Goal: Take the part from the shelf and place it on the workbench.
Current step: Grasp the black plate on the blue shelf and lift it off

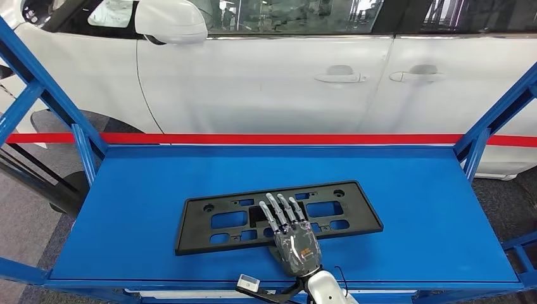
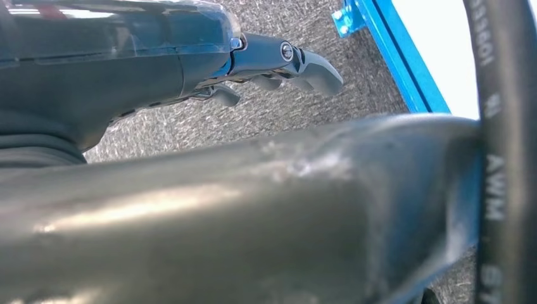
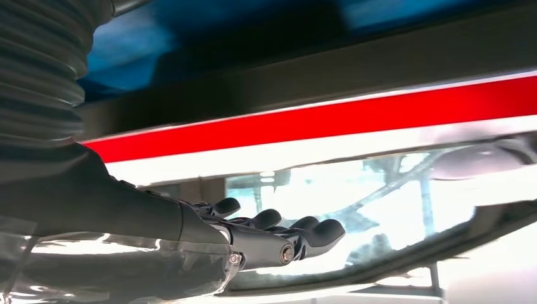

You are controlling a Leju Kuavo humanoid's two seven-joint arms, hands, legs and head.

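A flat black plate-frame part [image 1: 361, 212] with several cut-outs lies on the blue shelf surface [image 1: 430, 209], near its front middle. My right hand [image 1: 292, 234] reaches in over the front edge and hovers palm down above the part's front middle, fingers straight and spread, gripping nothing. The right wrist view has the same hand [image 3: 253, 234] stretched out flat, with the red stripe and the car beyond it. My left hand [image 2: 190, 57] hangs over the grey floor beside a blue frame leg [image 2: 392, 57], its fingers loose and holding nothing.
Slanted blue uprights [image 1: 44, 88] [image 1: 500, 107] stand at both ends of the shelf. A red rail [image 1: 285, 138] runs along the back edge, and a white car [image 1: 266, 82] is parked just behind it. Bare blue surface lies to either side of the part.
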